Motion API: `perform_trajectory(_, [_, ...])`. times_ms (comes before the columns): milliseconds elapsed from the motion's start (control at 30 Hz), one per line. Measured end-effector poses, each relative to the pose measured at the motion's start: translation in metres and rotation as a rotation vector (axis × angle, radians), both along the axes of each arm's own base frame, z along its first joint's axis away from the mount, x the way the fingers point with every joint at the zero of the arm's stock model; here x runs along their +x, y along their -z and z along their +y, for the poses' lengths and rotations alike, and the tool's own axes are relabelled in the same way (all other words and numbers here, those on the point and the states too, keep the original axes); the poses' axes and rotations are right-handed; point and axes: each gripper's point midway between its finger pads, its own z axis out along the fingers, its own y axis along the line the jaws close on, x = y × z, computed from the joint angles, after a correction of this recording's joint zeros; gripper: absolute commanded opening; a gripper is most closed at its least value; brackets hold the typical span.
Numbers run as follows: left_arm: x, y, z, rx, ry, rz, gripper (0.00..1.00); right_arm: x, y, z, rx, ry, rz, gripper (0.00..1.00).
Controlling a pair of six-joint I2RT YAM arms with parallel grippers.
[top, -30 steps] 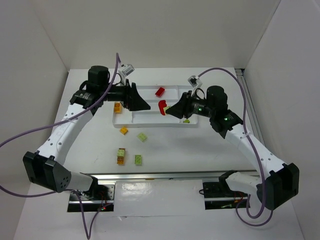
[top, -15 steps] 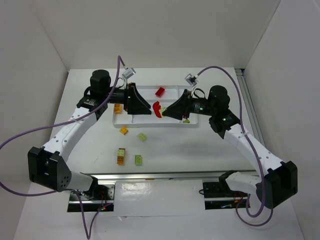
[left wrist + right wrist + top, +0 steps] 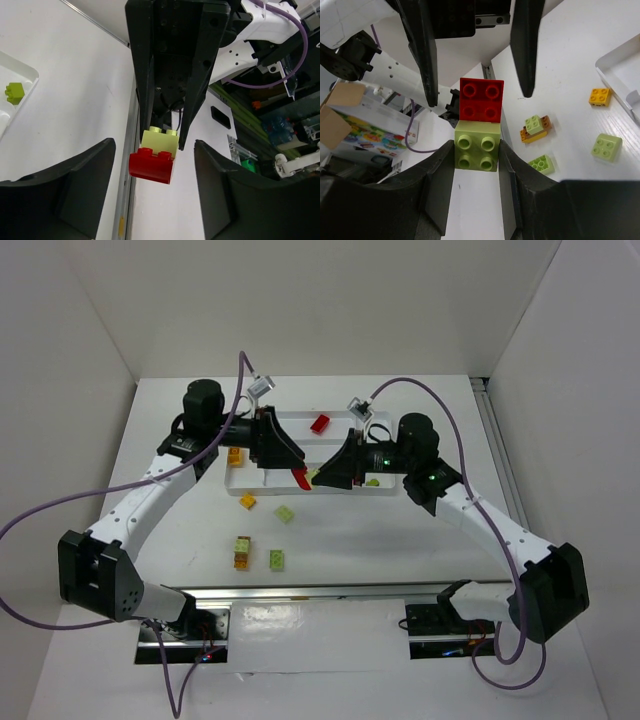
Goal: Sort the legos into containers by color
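The right gripper (image 3: 476,150) clamps a light green brick (image 3: 475,147) between its two dark fingers (image 3: 437,180), studs facing the camera. A red brick (image 3: 481,100) is joined to its far edge and sticks out beyond the fingertips. The left gripper (image 3: 477,95) reaches in from the top with its jaws spread wide, one on each side of the red brick (neither appears to touch it). On the white table (image 3: 570,30) to the right lie a small orange brick (image 3: 599,96), a green-on-orange stack (image 3: 536,128), a loose green brick (image 3: 606,146) and a second green brick (image 3: 541,163), near a corner of the white tray (image 3: 622,70).
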Motion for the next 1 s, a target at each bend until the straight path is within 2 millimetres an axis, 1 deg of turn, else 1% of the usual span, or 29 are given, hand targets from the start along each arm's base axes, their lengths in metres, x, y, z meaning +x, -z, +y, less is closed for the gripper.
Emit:
perform_trajectory(33, [0.0,0.0,0.0,0.0,0.001,-0.003,0.77,0.0,0.001,0.0,-0.001,-0.001,0.002,0.34])
perform_trajectory(100, [-0.001,0.0,-0.001,0.001,0.004,-0.005,0.88,0.001,0.002,0.001,-0.003,0.001,0.005,0.34])
perform_trajectory(133, [-0.001,0.002,0.0,0.004,0.004,-0.001,0.91,0.001,0.002,0.001,-0.003,0.003,0.005,0.34])
perform_trajectory(167, [-0.002,0.003,0.0,0.007,0.006,-0.002,0.93,0.001,0.002,0.001,-0.003,0.003,0.004,0.34])
perform_trajectory(267, [-0.003,0.007,0.0,0.017,0.007,0.013,0.94,0.003,0.002,0.001,-0.003,0.011,0.004,0.34])
perform_trajectory(333, [-0.004,0.008,0.001,0.021,0.008,0.014,0.88,0.004,0.002,0.001,-0.003,0.015,0.003,0.34])
perform_trajectory(367, [-0.004,0.009,0.001,0.022,0.009,0.016,0.83,0.004,0.002,0.001,-0.003,0.016,0.003,0.34])
perform_trajectory(433, [-0.005,0.009,0.001,0.021,0.012,0.015,0.79,0.004,0.002,0.001,-0.003,0.019,0.002,0.34])
perform_trajectory(467, [-0.005,0.009,0.001,0.019,0.015,0.012,0.73,0.005,0.002,0.001,-0.003,0.021,0.002,0.34])
perform_trajectory(567, [-0.006,0.011,0.001,0.014,0.022,0.01,0.68,0.005,0.002,0.001,-0.003,0.022,0.002,0.34])
perform_trajectory(767, [-0.009,0.013,0.001,0.011,0.04,0.013,0.68,0.006,0.002,0.0,-0.003,0.027,0.002,0.34])
perform_trajectory(833, [-0.009,0.014,0.001,0.011,0.044,0.012,0.46,0.007,0.002,0.0,-0.002,0.033,0.004,0.33])
perform_trajectory(900, [-0.009,0.014,0.001,0.012,0.04,0.017,0.19,0.005,0.0,0.0,0.003,0.023,0.004,0.33])
perform_trajectory(933, [-0.009,0.014,0.002,0.011,0.042,0.017,0.0,0.005,0.0,0.0,0.004,0.024,0.002,0.33])
perform_trajectory(1000, [-0.008,0.013,0.003,0.011,0.041,0.008,0.0,0.006,-0.001,0.0,0.006,0.025,0.0,0.3])
